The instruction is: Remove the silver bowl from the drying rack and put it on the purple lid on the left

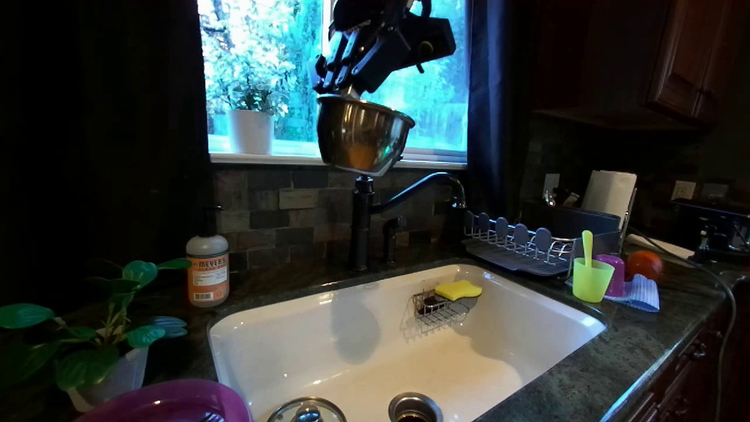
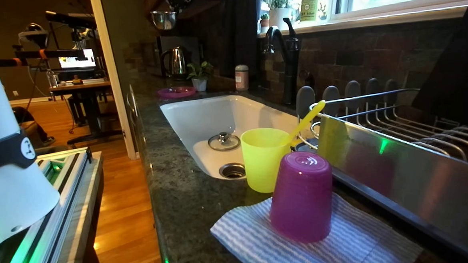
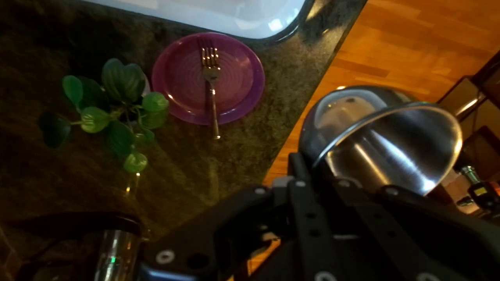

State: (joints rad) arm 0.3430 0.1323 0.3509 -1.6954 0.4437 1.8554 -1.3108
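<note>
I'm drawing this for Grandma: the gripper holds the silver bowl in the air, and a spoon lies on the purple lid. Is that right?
Not quite: it's a fork, not a spoon, that lies on the purple lid; the wrist view shows it clearly. The gripper does hold the silver bowl in the air.

counter [image 2: 173,191] bears: purple lid [image 3: 240,82]; drying rack [image 1: 543,240]; potted plant [image 2: 200,75]; soap bottle [image 1: 207,275]; cloth [image 2: 312,256]

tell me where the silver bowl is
The silver bowl is up in the air, held at its rim by the fingers. In the wrist view it is right of the purple lid; in an exterior view it appears above the black faucet.
</note>
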